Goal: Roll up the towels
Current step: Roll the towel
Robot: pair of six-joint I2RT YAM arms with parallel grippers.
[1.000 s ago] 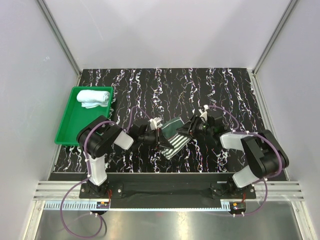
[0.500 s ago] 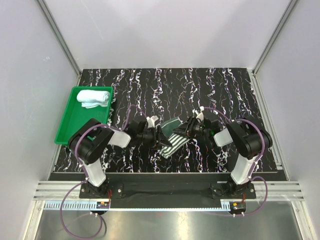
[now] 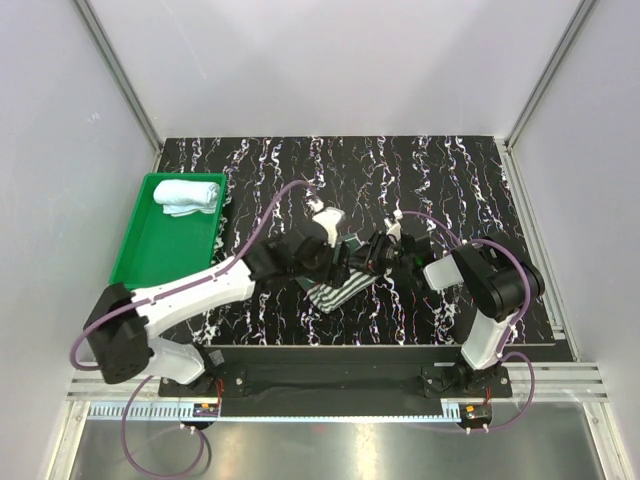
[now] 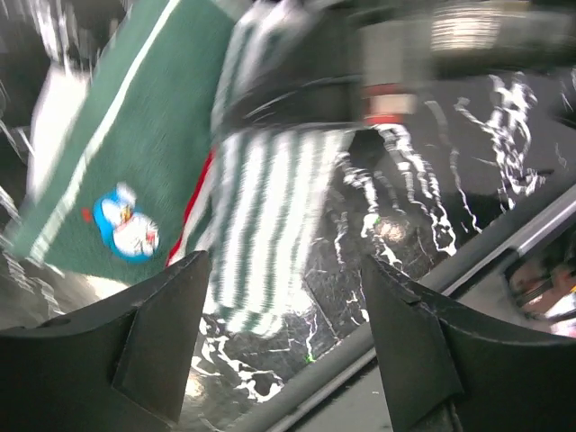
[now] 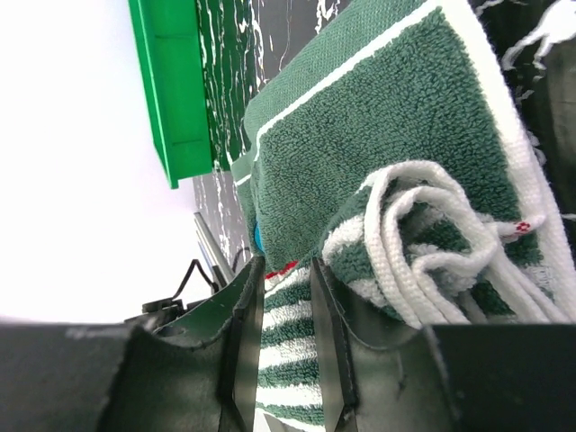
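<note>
The striped towel (image 3: 335, 290) lies partly rolled near the table's front middle, dark green and white with a plain green end and a cartoon patch (image 4: 126, 236). My right gripper (image 5: 288, 346) is shut on the striped towel's (image 5: 387, 135) rolled edge, with striped cloth pinched between its fingers (image 5: 245, 342). My left gripper (image 4: 283, 301) hovers open above the striped towel (image 4: 270, 216), nothing between its fingers (image 4: 162, 333). From above, the left gripper (image 3: 335, 262) and right gripper (image 3: 368, 256) meet over the towel. The light blue towel (image 3: 187, 196) lies rolled in the tray.
A green plastic tray (image 3: 130, 250) stands at the table's left edge, also seen as the tray (image 5: 171, 90) beyond the towel. The table's front rail (image 4: 423, 297) runs close under the left gripper. Grey walls enclose the table.
My left gripper has opened and let go of the striped towel, and the left arm has risen. The right gripper keeps its hold and has shifted slightly left.
</note>
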